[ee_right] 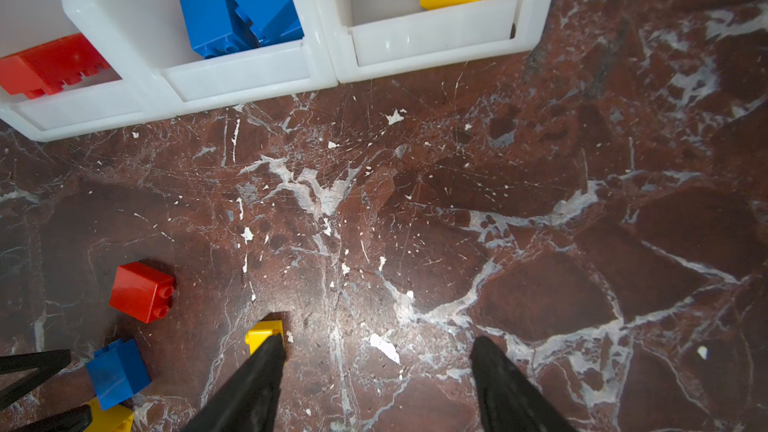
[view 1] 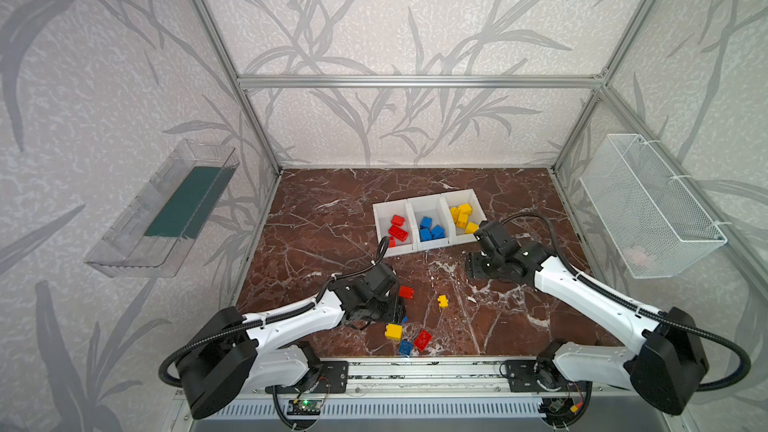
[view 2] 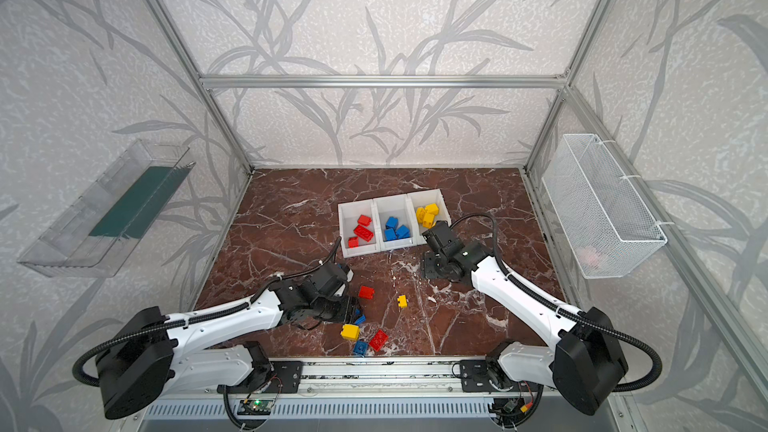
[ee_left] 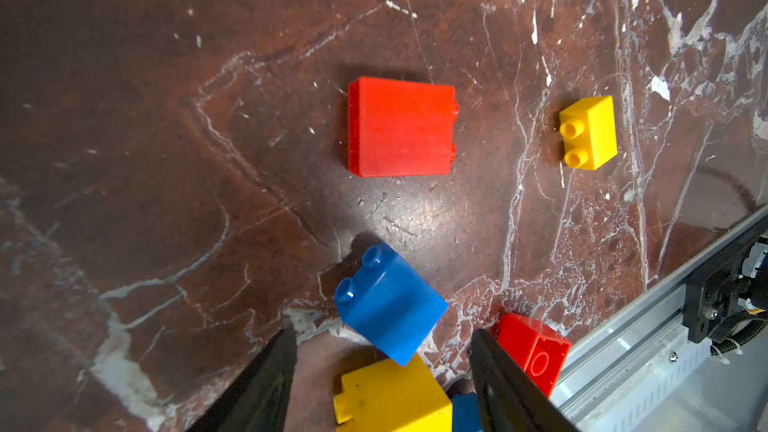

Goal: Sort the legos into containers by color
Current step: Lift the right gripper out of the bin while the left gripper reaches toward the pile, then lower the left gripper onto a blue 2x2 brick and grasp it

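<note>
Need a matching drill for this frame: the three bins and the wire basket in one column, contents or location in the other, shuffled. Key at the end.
Column A
1. end bin nearer the right gripper
2. middle bin
3. other end bin
4. wire basket

Column B
a. red bricks
b. hung on the side wall
c. yellow bricks
d. blue bricks

Pairs: 1-c, 2-d, 3-a, 4-b

The table (ee_right: 415, 209) lies bare before the right hand (ee_right: 376, 340); a blue brick (ee_left: 390, 305) blocks the left hand (ee_left: 383, 330)
</note>
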